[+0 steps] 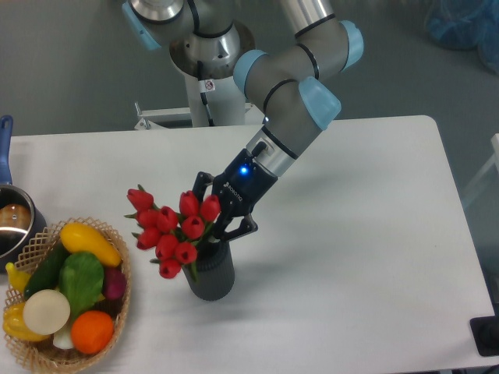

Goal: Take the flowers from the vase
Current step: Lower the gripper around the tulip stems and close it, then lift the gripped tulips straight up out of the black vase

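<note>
We see the gripper (216,220) down at the mouth of the vase (211,273), its jaws drawn in close around the base of the flowers (170,229); they look clamped on the stems, though the red buds cover the contact itself. The flowers sit at the top of the vase, leaning out to the left of it, with the buds spread wider than the rim and a green leaf hanging over its left edge. The vase stands upright on the white counter (351,234), near the middle front. Well to the left we find a wicker basket (117,312) filled with coloured vegetables, and at the far left edge a steel pot (12,222) with a blue handle, only partly in view.
</note>
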### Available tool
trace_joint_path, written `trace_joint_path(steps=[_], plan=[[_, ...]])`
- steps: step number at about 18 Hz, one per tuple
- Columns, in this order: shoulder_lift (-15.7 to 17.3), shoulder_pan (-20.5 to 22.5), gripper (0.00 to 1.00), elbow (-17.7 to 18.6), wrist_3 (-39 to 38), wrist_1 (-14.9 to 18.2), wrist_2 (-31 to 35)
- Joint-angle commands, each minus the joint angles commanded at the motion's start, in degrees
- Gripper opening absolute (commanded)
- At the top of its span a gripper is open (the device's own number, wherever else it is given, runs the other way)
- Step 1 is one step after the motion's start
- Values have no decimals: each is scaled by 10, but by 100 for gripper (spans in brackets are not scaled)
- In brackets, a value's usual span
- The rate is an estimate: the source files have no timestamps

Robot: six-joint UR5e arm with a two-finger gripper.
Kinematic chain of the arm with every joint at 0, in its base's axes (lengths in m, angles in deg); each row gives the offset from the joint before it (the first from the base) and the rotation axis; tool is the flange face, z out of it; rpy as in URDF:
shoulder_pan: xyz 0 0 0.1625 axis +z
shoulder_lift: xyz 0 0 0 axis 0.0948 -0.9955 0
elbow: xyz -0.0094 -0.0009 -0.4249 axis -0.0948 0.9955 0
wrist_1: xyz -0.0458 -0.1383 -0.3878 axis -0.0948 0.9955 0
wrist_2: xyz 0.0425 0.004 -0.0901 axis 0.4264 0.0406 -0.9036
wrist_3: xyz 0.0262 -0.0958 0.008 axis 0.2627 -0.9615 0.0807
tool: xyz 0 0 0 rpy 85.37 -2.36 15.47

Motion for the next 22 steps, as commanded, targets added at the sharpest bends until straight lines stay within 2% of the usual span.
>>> trace_joint_path(steps=[7,14,20,22], plan=[[9,9,0,-3,-6,1,-14],[14,10,0,-40,-80,1,-25],[22,10,4,-41,-112,1,-33],[26,13,8,-40,-126,1,-53]])
